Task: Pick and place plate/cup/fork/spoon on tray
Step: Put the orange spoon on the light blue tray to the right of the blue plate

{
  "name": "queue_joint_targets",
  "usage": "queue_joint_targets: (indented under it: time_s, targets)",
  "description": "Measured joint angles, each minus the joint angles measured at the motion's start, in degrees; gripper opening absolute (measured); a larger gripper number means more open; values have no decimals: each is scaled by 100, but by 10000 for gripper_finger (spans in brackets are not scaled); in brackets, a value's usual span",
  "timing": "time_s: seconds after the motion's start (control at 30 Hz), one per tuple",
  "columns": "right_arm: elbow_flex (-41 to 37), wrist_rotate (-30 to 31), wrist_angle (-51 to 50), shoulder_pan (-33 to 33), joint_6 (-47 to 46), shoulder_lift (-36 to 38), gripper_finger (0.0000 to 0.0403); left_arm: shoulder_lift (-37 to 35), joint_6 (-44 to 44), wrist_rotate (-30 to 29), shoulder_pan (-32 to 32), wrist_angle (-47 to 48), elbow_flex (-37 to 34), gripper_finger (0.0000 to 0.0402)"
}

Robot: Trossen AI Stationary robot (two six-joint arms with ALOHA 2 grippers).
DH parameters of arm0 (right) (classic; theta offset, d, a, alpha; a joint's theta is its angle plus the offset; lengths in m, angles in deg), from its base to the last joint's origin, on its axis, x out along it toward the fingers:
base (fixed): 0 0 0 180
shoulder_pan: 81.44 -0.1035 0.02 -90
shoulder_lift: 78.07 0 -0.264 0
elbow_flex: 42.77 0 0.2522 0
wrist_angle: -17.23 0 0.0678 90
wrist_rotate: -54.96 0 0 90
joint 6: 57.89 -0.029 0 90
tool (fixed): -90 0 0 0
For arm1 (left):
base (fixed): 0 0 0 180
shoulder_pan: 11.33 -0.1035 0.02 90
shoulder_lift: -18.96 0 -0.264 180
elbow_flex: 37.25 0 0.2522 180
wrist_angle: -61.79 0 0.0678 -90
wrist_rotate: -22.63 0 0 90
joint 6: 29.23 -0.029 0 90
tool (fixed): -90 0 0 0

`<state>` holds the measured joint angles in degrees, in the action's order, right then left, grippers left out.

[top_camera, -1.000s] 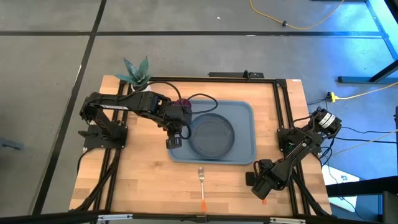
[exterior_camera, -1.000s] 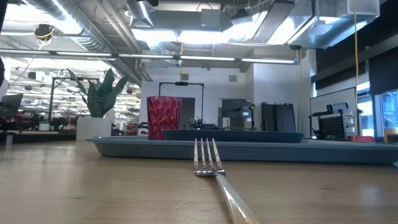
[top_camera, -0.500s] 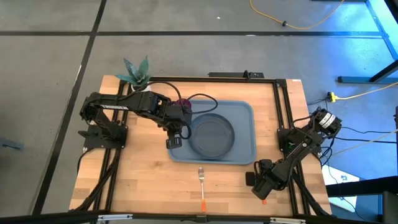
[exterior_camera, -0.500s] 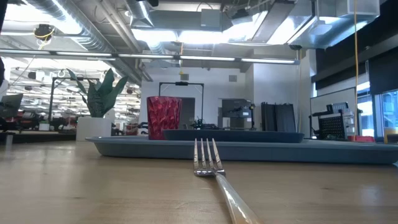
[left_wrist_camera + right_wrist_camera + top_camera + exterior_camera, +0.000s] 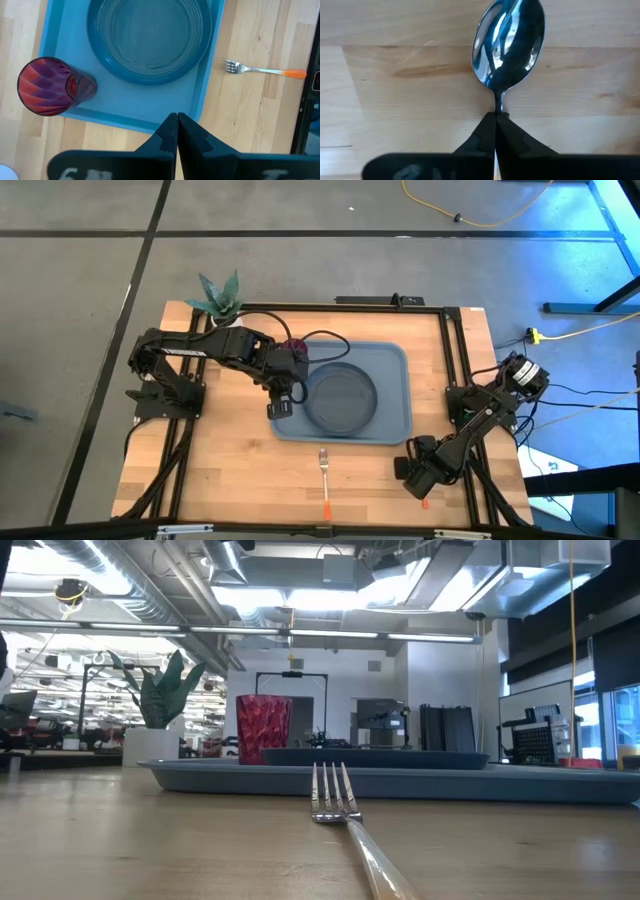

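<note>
The slate-blue plate (image 5: 340, 398) lies in the light-blue tray (image 5: 395, 360). The maroon cup (image 5: 292, 346) stands upright in the tray's far left corner and also shows in the left wrist view (image 5: 50, 86). The fork (image 5: 324, 476) lies on the table in front of the tray, tines toward it. My left gripper (image 5: 176, 122) is shut and empty over the tray's left rim (image 5: 281, 408). My right gripper (image 5: 412, 476) is at the table's near right, shut on the spoon (image 5: 507, 42). My right gripper pinches the spoon's thin metal neck (image 5: 498, 104) just behind the oval bowl, between its two fingers. The fingers come from above, pointing down. The bowl faces up over the wood. The orange handle end (image 5: 424, 503) sticks out behind the gripper. I cannot tell whether the spoon is off the table.
A white pot with a green plant (image 5: 220, 298) stands at the table's far left corner, behind the cup. Bare wood lies to the left and right of the fork along the near edge. A black frame (image 5: 447, 350) borders the table.
</note>
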<state>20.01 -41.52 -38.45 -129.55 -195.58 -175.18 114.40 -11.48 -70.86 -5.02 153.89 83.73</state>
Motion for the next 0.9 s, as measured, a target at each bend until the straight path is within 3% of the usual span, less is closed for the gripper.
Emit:
queue_joint_targets:
  time_s: [0.53, 0.9]
  targets:
    - [-38, -133, -64, 331, 471, 188, 1, 0, -39, -2, 0, 0, 0, 0]
    - [-298, -227, 213, 339, 170, 229, 1, 0, -39, -7, -2, 0, 0, 0]
